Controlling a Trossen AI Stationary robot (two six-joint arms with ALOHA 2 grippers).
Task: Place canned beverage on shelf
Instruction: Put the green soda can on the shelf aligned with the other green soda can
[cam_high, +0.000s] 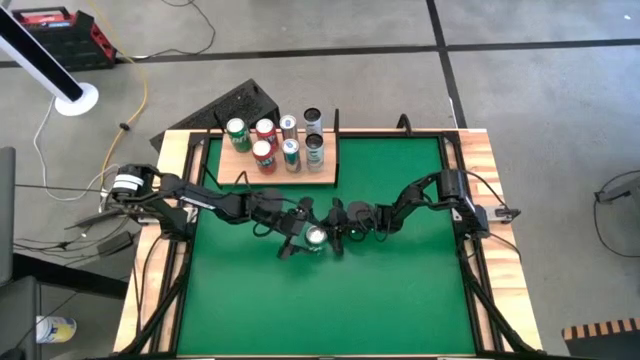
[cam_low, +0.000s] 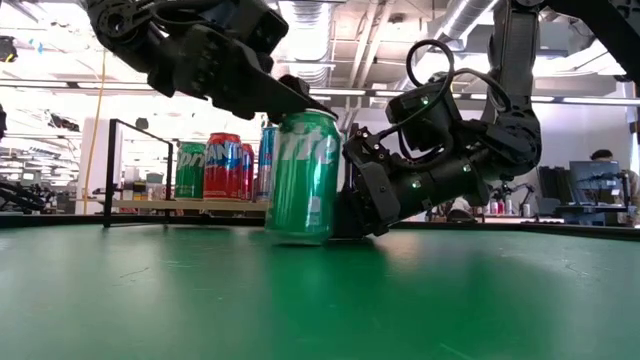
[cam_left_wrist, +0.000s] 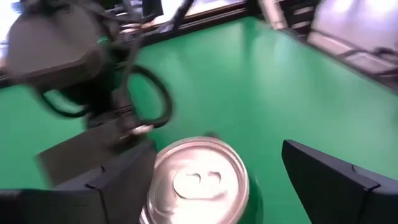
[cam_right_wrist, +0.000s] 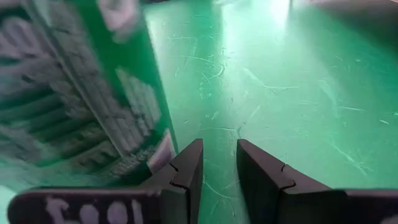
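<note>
A green canned beverage (cam_low: 303, 178) stands on the green table (cam_high: 400, 290) near its middle; the high view shows its silver top (cam_high: 316, 236). My left gripper (cam_left_wrist: 217, 186) reaches from the table's left, above the can, and is open, one finger on each side of the can's top (cam_left_wrist: 198, 180). My right gripper (cam_right_wrist: 217, 165) sits low on the can's right. Its fingers stand a narrow gap apart with nothing between them, and the can (cam_right_wrist: 81, 93) is beside them. The pale wooden shelf (cam_high: 320, 178) at the far edge carries several cans (cam_high: 264, 140). My left gripper straddles the can's top from above and from the left. One finger (cam_left_wrist: 127, 183) stands right at the rim, the other (cam_left_wrist: 329, 180) well clear of it; whether the near finger touches the rim I cannot tell. My right gripper lies slanting down from the table's right, and the outer side of one finger (cam_right_wrist: 186, 165) is at the can's lower wall (cam_right_wrist: 158, 146). I cannot tell whether it touches there. The can stands on the table.
The shelf's black posts (cam_low: 110, 170) rise at the far left in the low view. A black perforated panel (cam_high: 240, 105) lies behind the shelf. Wooden strips (cam_high: 495, 200) border the table. The near half of the green surface (cam_high: 330, 310) is free room.
</note>
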